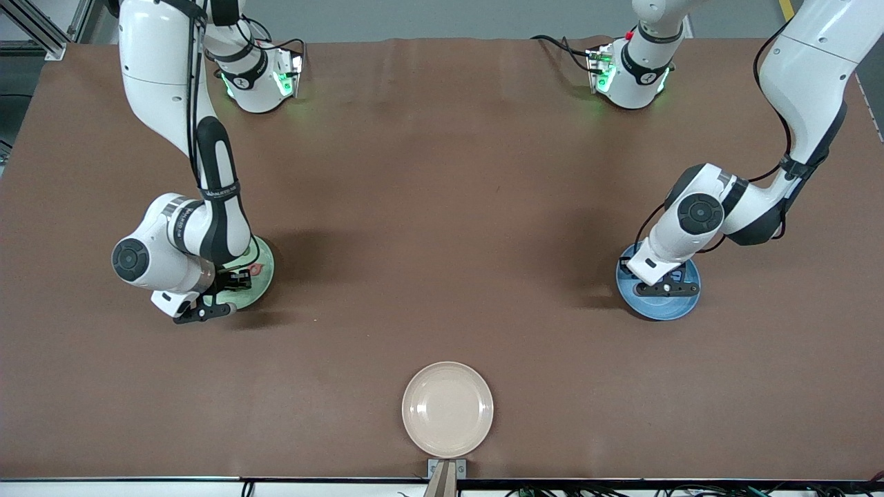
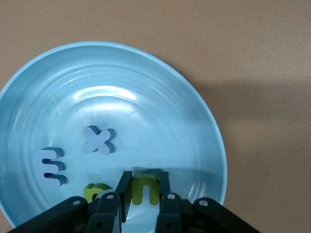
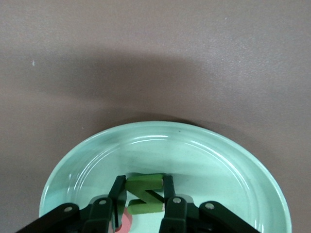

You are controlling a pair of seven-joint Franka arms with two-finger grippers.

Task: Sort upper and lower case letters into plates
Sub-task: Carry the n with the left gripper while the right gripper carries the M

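Beige plate (image 1: 447, 409), nearest, apart

We see a cream-beige plate (image 1: 447, 408) on the brown bench (image 1: 442, 207). It sits at the bench edge nearest the front camera, midway between both ends.

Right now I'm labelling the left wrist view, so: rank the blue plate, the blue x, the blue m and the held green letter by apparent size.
1. blue plate, by far the largest.
2. blue m, blue x and green letter held in the left gripper: all look alike, and the fingers hide part of the green one, so no ranking.
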